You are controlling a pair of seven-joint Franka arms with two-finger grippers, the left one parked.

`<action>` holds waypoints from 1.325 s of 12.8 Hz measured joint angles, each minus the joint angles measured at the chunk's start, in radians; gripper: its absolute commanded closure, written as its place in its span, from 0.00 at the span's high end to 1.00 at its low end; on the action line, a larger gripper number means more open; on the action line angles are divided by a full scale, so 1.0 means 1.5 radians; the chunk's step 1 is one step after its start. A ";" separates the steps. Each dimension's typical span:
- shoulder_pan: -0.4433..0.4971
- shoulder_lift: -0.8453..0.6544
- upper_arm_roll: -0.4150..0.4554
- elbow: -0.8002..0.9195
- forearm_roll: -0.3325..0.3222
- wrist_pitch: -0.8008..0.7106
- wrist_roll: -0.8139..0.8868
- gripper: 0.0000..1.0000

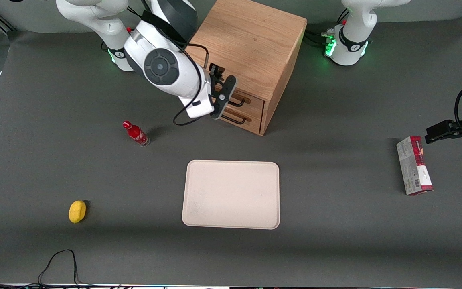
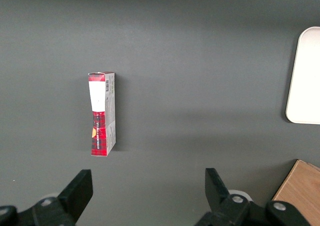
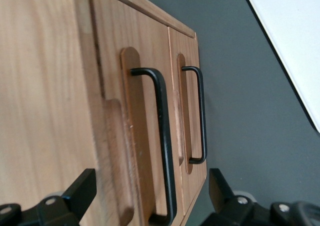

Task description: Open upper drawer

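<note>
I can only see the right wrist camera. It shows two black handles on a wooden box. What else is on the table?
Observer: A small red bottle stands upright, nearer the front camera than the cabinet, toward the working arm's end.
Operator: Is the white thing I see a plate?
Observer: It's a cream tray, a rounded rectangle lying flat, nearer the front camera than the cabinet.
Operator: Where's my gripper?
Observer: The gripper hangs above the table, right in front of the upper drawer, with its jaws open and not closed on the handle.
</note>
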 measured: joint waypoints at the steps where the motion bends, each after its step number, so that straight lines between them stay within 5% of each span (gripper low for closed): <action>1: 0.000 0.005 0.002 0.000 -0.002 0.004 0.000 1.00; 17: 0.000 0.061 0.006 -0.018 -0.088 0.064 -0.021 1.00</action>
